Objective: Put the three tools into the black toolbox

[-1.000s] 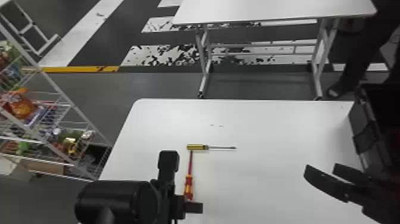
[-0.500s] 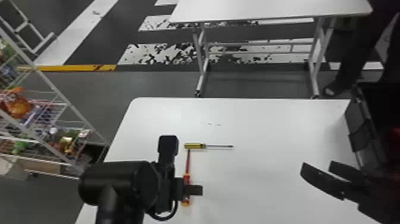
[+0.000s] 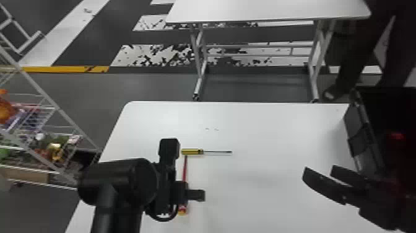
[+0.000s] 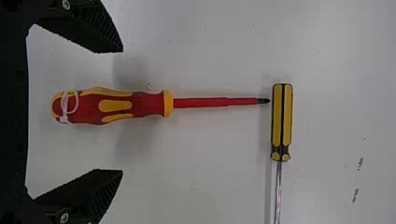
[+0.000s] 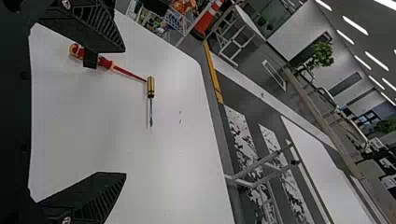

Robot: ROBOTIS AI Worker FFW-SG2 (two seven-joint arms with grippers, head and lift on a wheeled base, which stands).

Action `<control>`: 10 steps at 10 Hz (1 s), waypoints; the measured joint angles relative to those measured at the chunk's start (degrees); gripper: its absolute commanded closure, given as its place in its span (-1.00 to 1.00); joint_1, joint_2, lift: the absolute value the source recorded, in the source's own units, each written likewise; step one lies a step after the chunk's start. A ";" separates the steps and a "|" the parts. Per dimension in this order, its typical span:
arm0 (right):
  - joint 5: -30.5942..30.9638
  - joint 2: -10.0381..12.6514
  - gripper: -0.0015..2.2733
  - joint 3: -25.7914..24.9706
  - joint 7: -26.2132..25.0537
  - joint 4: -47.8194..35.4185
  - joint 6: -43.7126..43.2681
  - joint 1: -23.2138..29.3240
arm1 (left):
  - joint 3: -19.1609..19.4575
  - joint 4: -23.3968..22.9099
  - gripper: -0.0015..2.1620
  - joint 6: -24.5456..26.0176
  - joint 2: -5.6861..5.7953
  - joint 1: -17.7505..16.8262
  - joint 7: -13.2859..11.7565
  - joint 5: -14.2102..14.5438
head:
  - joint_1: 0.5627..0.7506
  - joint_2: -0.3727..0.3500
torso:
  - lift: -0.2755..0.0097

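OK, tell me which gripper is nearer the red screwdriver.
The left gripper: it hovers open over the red screwdriver. The right gripper is well off to the screwdriver's right, near the black toolbox.

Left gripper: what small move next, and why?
I'd probably close the left gripper on the red screwdriver: the open fingers line up on either side of its handle, and it lies ungripped on the white table.

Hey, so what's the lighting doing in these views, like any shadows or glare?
Left wrist view: soft, diffuse shadows beside the red-and-yellow screwdriver, and a glint on the metal shaft of the yellow-and-black screwdriver. Head view: the black toolbox is very dark inside, with faint shade on the table beside it. Right wrist view: bright ceiling lights.
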 measured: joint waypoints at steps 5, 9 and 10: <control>0.78 0.14 -0.95 0.92 -0.41 0.92 -0.65 -0.89 | 1.06 2.61 0.79 0.00 0.00 -1.12 0.92 0.77 | 0.41 0.50 | 0.57; 1.20 0.20 -0.95 1.48 -0.86 1.18 -1.00 -0.98 | 1.48 2.19 0.98 -0.02 0.00 -0.54 2.73 2.69 | 0.41 0.50 | 0.57; 1.38 0.19 -0.95 1.79 -0.97 1.31 -1.06 -1.09 | 1.49 1.45 0.98 -0.02 0.00 -0.01 3.41 3.01 | 0.41 0.52 | 0.57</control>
